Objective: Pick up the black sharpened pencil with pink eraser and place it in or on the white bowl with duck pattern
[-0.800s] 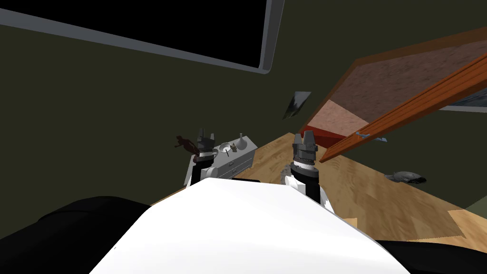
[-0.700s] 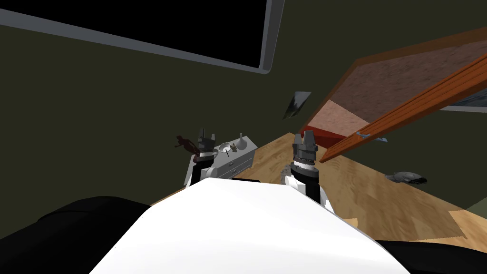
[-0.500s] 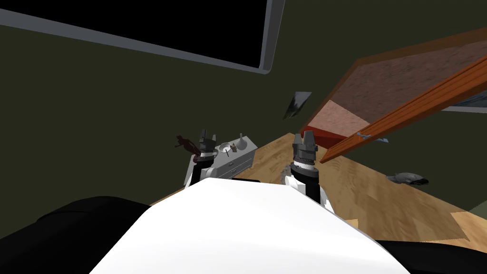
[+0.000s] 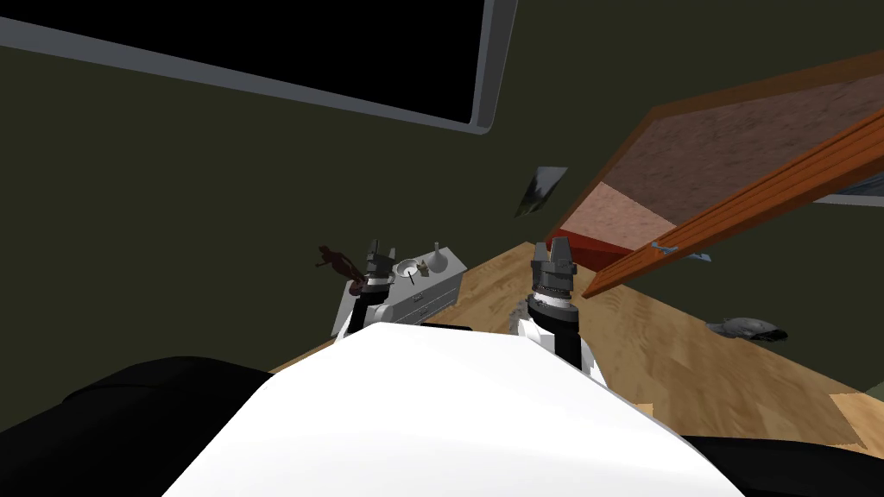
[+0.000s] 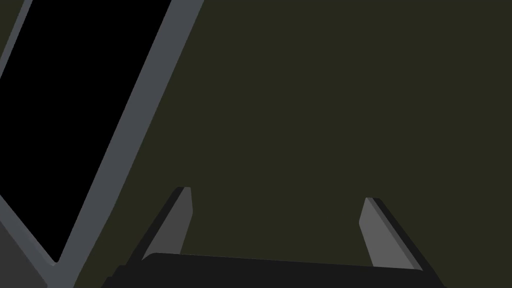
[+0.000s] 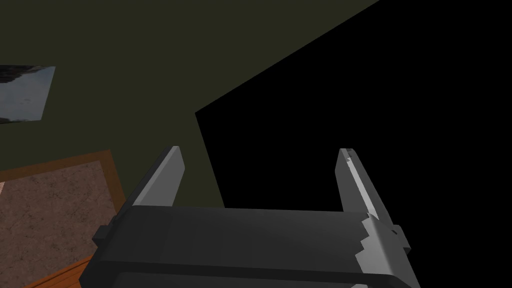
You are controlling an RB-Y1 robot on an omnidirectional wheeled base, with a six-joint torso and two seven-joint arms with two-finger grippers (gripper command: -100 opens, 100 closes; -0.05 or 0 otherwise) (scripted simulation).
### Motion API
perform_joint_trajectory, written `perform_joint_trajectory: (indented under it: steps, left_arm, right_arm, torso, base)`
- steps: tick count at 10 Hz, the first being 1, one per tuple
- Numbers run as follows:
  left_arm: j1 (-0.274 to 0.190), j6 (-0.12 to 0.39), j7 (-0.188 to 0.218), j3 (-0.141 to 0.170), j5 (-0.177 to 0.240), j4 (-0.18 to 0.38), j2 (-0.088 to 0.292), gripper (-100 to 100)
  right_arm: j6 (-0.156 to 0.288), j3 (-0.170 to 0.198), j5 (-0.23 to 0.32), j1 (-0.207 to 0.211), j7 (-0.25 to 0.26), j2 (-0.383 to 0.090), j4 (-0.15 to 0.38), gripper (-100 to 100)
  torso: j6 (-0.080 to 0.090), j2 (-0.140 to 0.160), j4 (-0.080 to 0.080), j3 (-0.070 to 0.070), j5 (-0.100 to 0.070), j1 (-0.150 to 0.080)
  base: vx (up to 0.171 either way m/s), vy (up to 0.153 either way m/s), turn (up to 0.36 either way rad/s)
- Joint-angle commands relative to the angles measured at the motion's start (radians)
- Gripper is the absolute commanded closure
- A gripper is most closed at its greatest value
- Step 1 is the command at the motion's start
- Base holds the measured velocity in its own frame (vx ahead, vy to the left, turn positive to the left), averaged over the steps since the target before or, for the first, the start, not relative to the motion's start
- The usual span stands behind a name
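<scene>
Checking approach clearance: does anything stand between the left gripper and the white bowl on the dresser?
Nothing visible does. In the head view the open left gripper shows beside the bowl on the white dresser; the vase stands past the bowl.

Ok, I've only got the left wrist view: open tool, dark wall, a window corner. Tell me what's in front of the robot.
Observer: In the head view, a small white drawer unit stands at the edge of the wood floor, just past the left tool.
Operator: Say what's on top of it.
Observer: A white bowl, with a white vase standing next to it.
Operator: Now report the right tool.
Observer: The right tool is open, with nothing between its fingers.
</scene>
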Motion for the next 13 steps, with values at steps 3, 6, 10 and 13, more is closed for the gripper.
perform_joint_trajectory:
  steps: [3, 6, 10, 13]
  left_arm:
    - [-0.031, -0.031, 0.064, 0.003, 0.046, 0.100, 0.025, -100]
    - [-0.057, -0.058, 0.123, 0.004, 0.090, 0.196, 0.032, -100]
    - [-0.097, -0.098, 0.210, 0.006, 0.154, 0.331, 0.030, -100]
    - [-0.108, -0.108, 0.233, 0.006, 0.171, 0.384, 0.029, -100]
  right_arm:
    - [0.000, 0.000, 0.000, 0.000, 0.000, 0.000, 0.000, 0]
    - [0.000, 0.000, 0.000, 0.000, 0.000, 0.000, 0.000, 0]
    - [0.000, 0.000, 0.000, 0.000, 0.000, 0.000, 0.000, 0]
    - [0.000, 0.000, 0.000, 0.000, 0.000, 0.000, 0.000, 0]
  torso:
    - [0.000, 0.000, 0.000, 0.000, 0.000, 0.000]
    - [0.000, -0.001, 0.000, 0.000, 0.000, -0.001]
    - [0.000, 0.000, 0.000, 0.000, 0.000, -0.001]
    - [0.000, 0.000, 0.000, 0.000, 0.000, 0.000]
  base:
    - [0.022, -0.038, 0.024]
    - [0.031, -0.046, 0.030]
    - [0.028, -0.048, 0.030]
    - [0.015, -0.028, 0.013]
